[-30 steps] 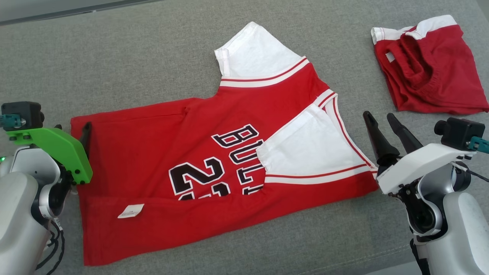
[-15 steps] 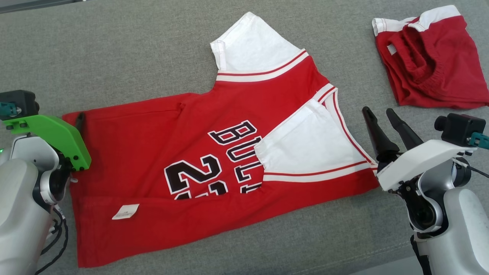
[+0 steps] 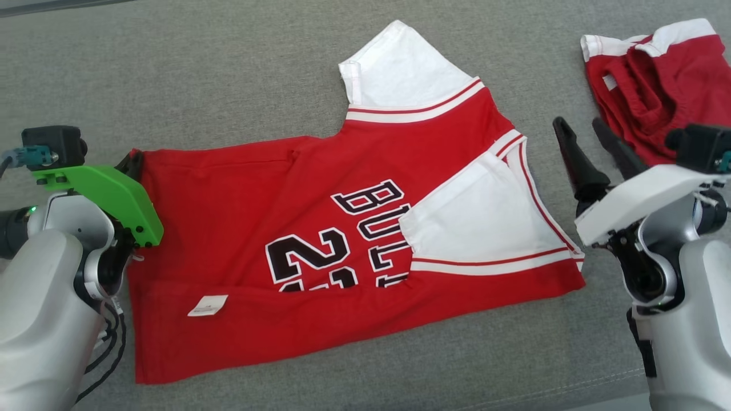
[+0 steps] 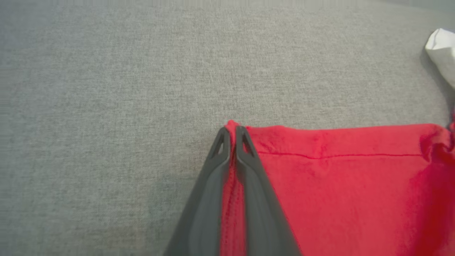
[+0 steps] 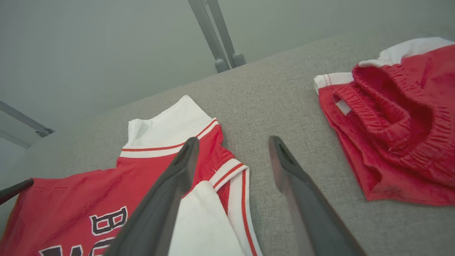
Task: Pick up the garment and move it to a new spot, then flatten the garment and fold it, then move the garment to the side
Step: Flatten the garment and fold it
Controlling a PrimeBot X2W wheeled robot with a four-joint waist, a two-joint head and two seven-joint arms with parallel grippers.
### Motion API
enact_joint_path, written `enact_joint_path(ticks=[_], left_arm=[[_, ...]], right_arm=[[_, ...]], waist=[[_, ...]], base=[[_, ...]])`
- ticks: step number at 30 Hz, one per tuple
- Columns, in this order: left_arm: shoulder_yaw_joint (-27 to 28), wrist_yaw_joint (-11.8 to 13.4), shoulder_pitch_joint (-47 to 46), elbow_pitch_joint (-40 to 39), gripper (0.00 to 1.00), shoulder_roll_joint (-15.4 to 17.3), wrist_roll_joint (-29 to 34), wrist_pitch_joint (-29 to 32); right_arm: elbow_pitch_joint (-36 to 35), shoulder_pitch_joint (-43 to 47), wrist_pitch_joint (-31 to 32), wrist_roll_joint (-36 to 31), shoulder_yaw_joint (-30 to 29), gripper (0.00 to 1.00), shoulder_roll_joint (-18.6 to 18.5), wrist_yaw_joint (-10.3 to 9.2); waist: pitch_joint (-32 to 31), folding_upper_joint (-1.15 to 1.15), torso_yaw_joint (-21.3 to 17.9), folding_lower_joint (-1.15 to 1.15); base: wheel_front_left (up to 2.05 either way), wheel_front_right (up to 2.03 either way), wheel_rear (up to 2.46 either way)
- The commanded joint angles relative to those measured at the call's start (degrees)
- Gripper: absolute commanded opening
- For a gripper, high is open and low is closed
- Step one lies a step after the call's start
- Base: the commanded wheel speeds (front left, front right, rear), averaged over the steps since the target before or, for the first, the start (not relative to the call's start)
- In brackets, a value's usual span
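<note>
Grey woven cushion surface (image 3: 228, 85) is carrying the red jersey (image 3: 342, 240), lying mid-surface, soft knit, near white sleeve folded inward, hem corner reachable. Red shorts (image 3: 657, 85) are bunching far right, elastic waistband. Left gripper (image 4: 233, 133) is pinching the jersey's hem corner tight, likely for a fold. Right gripper (image 5: 233, 142) is hovering wide apart, holding nothing, off the shoulder end. Small white tag (image 3: 208, 305) is showing

Red jersey (image 3: 240, 194), white sleeves, red-and-white striped trim, black white-edged lettering; shorts (image 3: 657, 85) red, white band; surface (image 3: 171, 68) grey
</note>
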Motion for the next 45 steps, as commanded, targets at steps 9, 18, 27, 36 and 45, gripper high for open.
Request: enact_joint_path(ticks=[9, 18, 27, 36, 45], left_arm=[[-0.3, 0.2, 0.7, -5.3, 0.00, -1.8, 1.6, -5.3], [-1.6, -0.1, -3.1, -5.8, 0.00, -5.8, 2.4, -7.2], [-3.5, -1.7, -8.2, -2.5, 0.00, -10.6, 3.4, -9.0], [-4.8, -3.4, -11.0, 1.2, 0.00, -13.4, 3.7, -10.3], [-5.5, -4.4, -12.3, 3.2, 0.00, -14.4, 3.8, -10.9]], right_arm=[[8.6, -17.2, 7.6, -4.7, 3.5, 1.00, -3.8, 0.00], [23.8, -34.3, 14.2, -9.3, 9.0, 1.00, -5.9, 0.00], [38.8, -45.0, 16.1, -13.8, 9.1, 1.00, -5.5, 0.00], [49.8, -49.4, 14.0, -18.3, 8.5, 1.00, -4.5, 0.00], [56.2, -52.3, 11.6, -21.9, 6.2, 1.00, -5.0, -0.05]], waist=[[1.7, 0.00, 6.4, 0.00], [6.5, 0.00, 12.1, 0.00], [10.5, 0.00, 17.2, 0.00], [11.1, 0.00, 18.6, 0.00], [11.2, 0.00, 19.3, 0.00]], base=[[0.00, 0.00, 0.00], [0.00, 0.00, 0.00], [0.00, 0.00, 0.00], [0.00, 0.00, 0.00], [0.00, 0.00, 0.00]])
